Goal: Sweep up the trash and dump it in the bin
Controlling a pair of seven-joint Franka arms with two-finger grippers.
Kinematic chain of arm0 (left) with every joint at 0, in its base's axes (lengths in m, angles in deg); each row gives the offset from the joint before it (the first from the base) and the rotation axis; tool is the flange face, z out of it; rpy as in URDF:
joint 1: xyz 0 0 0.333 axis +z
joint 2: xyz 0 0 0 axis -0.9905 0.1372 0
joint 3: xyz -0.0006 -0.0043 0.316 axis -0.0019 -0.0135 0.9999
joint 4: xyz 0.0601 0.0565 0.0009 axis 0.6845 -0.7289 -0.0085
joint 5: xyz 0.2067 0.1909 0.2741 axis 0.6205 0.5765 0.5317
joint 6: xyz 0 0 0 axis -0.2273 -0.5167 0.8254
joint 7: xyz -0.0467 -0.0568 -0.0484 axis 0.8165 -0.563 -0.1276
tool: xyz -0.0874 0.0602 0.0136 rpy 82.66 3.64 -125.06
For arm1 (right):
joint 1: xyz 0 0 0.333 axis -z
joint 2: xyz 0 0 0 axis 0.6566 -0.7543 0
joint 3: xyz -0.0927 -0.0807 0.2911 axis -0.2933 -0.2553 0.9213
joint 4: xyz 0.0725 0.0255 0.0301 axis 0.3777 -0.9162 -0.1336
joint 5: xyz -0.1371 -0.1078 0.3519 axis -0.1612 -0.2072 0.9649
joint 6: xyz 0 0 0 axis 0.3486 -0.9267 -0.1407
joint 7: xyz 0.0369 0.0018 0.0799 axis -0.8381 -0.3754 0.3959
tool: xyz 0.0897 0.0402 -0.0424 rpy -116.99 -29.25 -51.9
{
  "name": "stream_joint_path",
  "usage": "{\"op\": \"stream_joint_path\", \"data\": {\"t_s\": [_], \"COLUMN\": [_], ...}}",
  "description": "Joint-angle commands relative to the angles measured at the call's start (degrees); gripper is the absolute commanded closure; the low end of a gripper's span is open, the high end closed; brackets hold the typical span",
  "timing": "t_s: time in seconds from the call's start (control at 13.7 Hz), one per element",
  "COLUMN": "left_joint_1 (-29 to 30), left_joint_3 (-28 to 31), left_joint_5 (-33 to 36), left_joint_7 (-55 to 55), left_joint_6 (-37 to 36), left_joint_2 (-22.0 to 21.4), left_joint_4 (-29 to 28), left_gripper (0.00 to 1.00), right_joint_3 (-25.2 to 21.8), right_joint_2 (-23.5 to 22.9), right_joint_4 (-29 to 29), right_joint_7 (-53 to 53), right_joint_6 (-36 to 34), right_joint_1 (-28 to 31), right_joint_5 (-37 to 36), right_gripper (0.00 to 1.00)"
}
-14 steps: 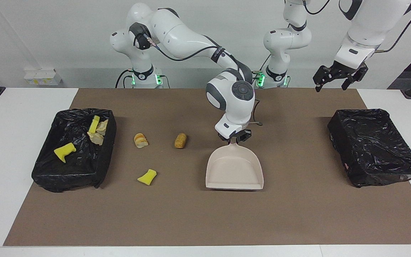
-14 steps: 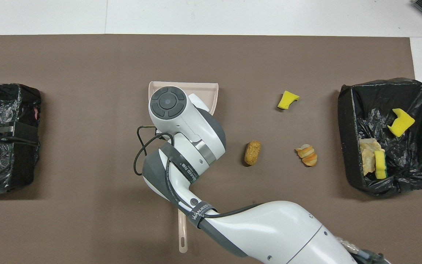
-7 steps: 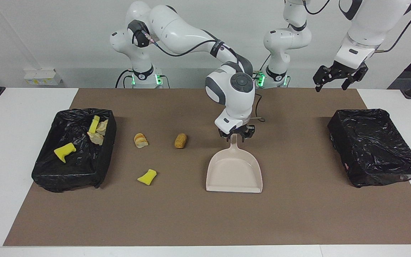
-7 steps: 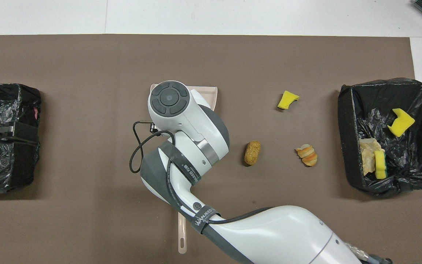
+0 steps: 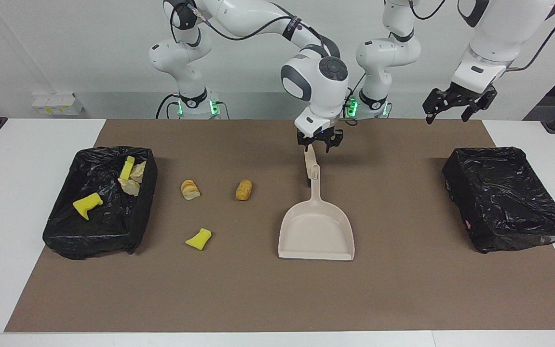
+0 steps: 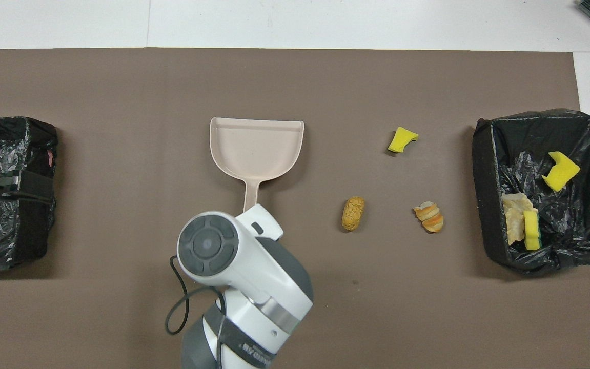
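Note:
Three pieces of trash lie on the brown mat: a yellow foam chunk point(image 5: 198, 239) point(image 6: 402, 139), a croissant piece point(image 5: 190, 189) point(image 6: 429, 217) and a tan cob point(image 5: 244, 189) point(image 6: 352, 213). The black-lined bin point(image 5: 89, 243) point(image 6: 483, 195) at the right arm's end holds several more scraps. The beige dustpan point(image 5: 316, 231) point(image 6: 256, 148) lies flat at mid-table, its handle toward the robots. My right gripper point(image 5: 319, 140) hangs open and empty above the handle's end. My left gripper point(image 5: 455, 103) waits open, raised near the left arm's end.
A second black-lined bin point(image 5: 506, 197) point(image 6: 13, 225) stands at the left arm's end of the table. A slim beige handle point(image 5: 308, 156) lies just nearer to the robots than the dustpan's handle. The right arm's wrist point(image 6: 207, 251) covers this spot from above.
My right gripper opened, let go of the dustpan's handle, then rose and drew back toward the robots. The dustpan stays flat on the mat. The left arm has not moved.

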Motion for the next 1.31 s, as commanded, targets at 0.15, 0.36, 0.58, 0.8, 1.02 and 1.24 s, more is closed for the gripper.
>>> {"op": "stream_joint_path", "data": {"t_s": [0.15,0.36,0.58,0.8,1.02,1.24], "left_joint_1": [0.0,0.0,0.0,0.0,0.0,0.0], "left_joint_3": [0.2,0.2,0.2,0.2,0.2,0.2], "left_joint_5": [-0.7,-0.7,-0.7,-0.7,-0.7,-0.7], "left_joint_7": [-0.3,-0.2,-0.3,-0.4,-0.5,-0.6], "left_joint_6": [-0.7,-0.7,-0.7,-0.8,-0.7,-0.7], "left_joint_2": [-0.5,-0.5,-0.5,-0.8,-0.8,-0.7], "left_joint_4": [-0.3,-0.3,-0.3,-0.3,-0.3,-0.3], "left_gripper": [0.00,0.00,0.00,0.00,0.00,0.00], "right_joint_3": [-0.2,-0.2,-0.2,-0.1,-0.1,-0.2], "right_joint_2": [9.3,10.7,11.0,10.9,10.3,11.4], "right_joint_4": [-18.2,-21.6,-23.3,-22.8,-21.0,-20.0], "right_joint_7": [-1.1,-1.9,-1.0,-1.1,-1.5,-5.1], "right_joint_6": [10.3,10.7,11.1,11.1,10.9,9.9], "right_joint_1": [-3.5,-5.4,-6.5,-6.6,-6.7,-5.9], "right_joint_5": [3.0,3.1,4.5,4.6,5.0,4.9], "right_gripper": [0.30,0.33,0.34,0.72,1.00,1.00]}}
